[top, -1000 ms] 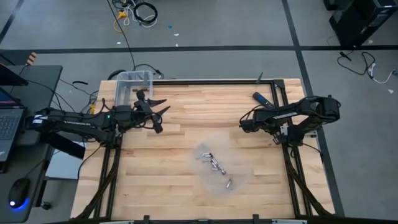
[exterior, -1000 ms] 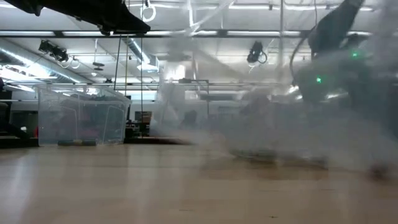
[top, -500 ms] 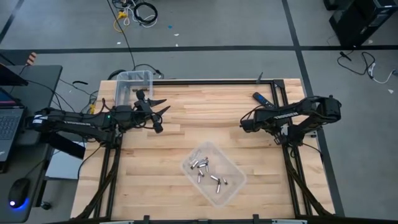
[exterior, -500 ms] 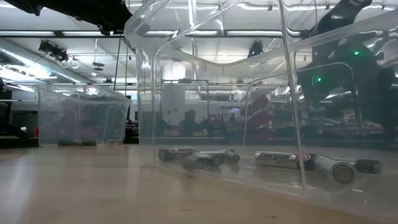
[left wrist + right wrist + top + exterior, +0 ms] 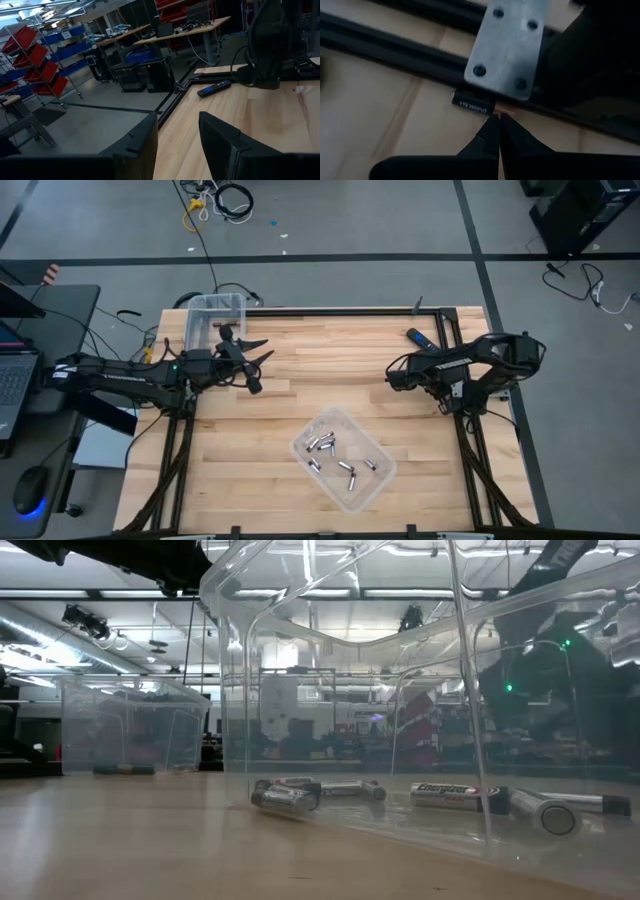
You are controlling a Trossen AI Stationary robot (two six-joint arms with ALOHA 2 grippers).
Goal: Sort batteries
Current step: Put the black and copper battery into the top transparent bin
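Batteries (image 5: 338, 455) sit in clear tub (image 5: 377, 480) at front-centre of table, none sorted yet. One stray cell (image 5: 473, 104) lies just past my right claw (image 5: 499, 121), fingers pinched together on nothing, long axis crosswise to my reach, tucked against frame rail (image 5: 395, 47). Left claw (image 5: 252, 360) hangs apart, empty, well off. Right arm's nearer.

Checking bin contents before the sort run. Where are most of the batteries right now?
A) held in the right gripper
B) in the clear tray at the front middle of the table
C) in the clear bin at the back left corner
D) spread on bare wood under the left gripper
B: the high view shows the batteries lying loose inside the clear tray at the table's front middle, and the low view shows them on its floor.
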